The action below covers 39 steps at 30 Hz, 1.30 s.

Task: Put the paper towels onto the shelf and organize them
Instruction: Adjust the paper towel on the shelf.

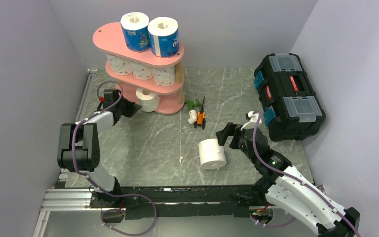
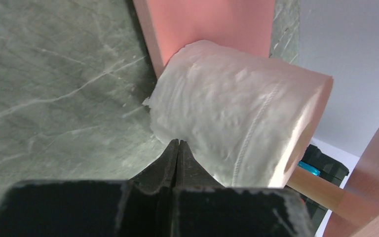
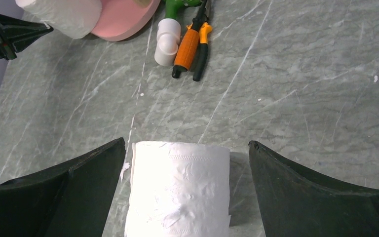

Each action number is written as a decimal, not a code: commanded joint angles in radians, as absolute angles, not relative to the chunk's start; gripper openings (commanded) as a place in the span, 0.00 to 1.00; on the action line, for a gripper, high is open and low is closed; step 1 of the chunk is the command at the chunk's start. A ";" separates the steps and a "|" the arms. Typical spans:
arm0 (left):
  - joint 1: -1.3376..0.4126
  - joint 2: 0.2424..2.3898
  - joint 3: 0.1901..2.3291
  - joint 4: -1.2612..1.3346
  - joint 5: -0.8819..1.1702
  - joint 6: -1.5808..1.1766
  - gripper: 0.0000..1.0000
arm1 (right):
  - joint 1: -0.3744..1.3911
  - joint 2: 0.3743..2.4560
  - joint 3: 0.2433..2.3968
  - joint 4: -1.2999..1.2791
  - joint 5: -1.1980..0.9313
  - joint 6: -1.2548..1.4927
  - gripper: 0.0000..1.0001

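Open right tool (image 3: 186, 144) straddles roll (image 3: 177, 192) lying on side.

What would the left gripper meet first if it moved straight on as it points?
Likely the plain white roll at the foot of the shelf, just beyond the shut left gripper; contact unclear.

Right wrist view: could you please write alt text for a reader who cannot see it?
A white paper towel roll lies on the grey table between the fingers of the open right gripper, untouched. Beyond lie orange-handled pliers and a white-and-green tool; top left, the pink shelf, another roll and the shut left gripper.
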State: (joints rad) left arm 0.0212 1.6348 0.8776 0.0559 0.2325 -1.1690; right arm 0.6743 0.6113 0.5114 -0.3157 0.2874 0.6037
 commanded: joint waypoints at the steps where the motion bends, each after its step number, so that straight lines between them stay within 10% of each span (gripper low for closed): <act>1: 0.009 1.658 0.942 0.119 0.242 -1.174 0.00 | 0.677 0.604 0.539 -0.294 0.303 0.594 0.98; 39: -0.022 1.499 0.891 0.122 0.213 -1.160 0.00 | 0.677 0.615 0.549 -0.295 0.306 0.591 0.98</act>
State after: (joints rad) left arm -0.0315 1.6321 0.9470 0.0944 0.2371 -1.1713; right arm 0.6743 0.6201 0.5114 -0.3168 0.2909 0.6018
